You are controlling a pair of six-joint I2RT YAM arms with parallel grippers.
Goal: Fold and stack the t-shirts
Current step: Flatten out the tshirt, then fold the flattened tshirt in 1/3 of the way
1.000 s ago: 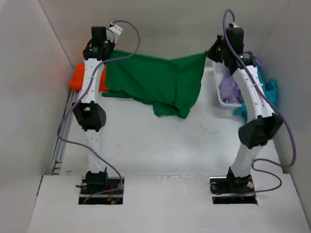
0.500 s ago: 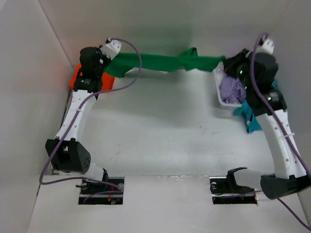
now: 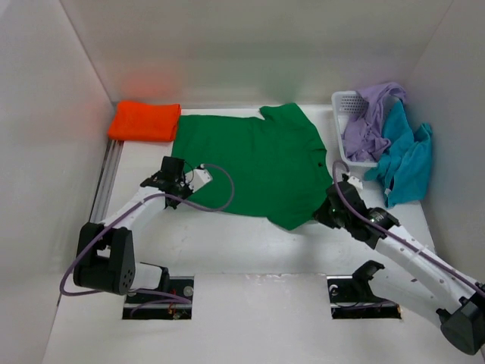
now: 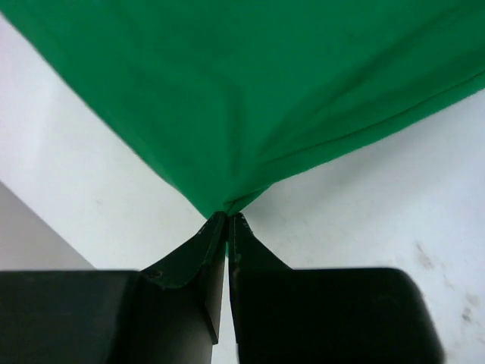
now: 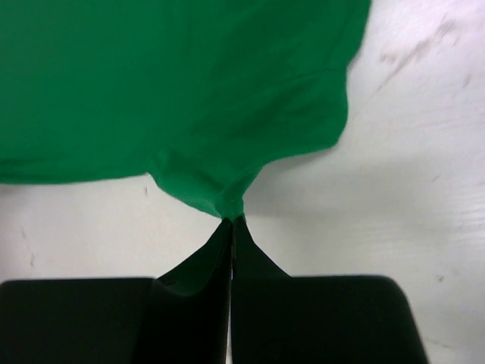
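Green cloth is lying spread flat mid-table: the dark green t-shirt [image 3: 250, 163]. The left gripper [image 4: 228, 216] is pinching its near left corner and the right gripper [image 5: 231, 220] its near right corner, both clamped tight. At the far right, the white mesh basket [image 3: 339, 102] is holding the lavender t-shirt [image 3: 362, 133], with the teal t-shirt [image 3: 405, 163] hanging over its right wall. The orange t-shirt [image 3: 144, 120] is sitting folded far left.
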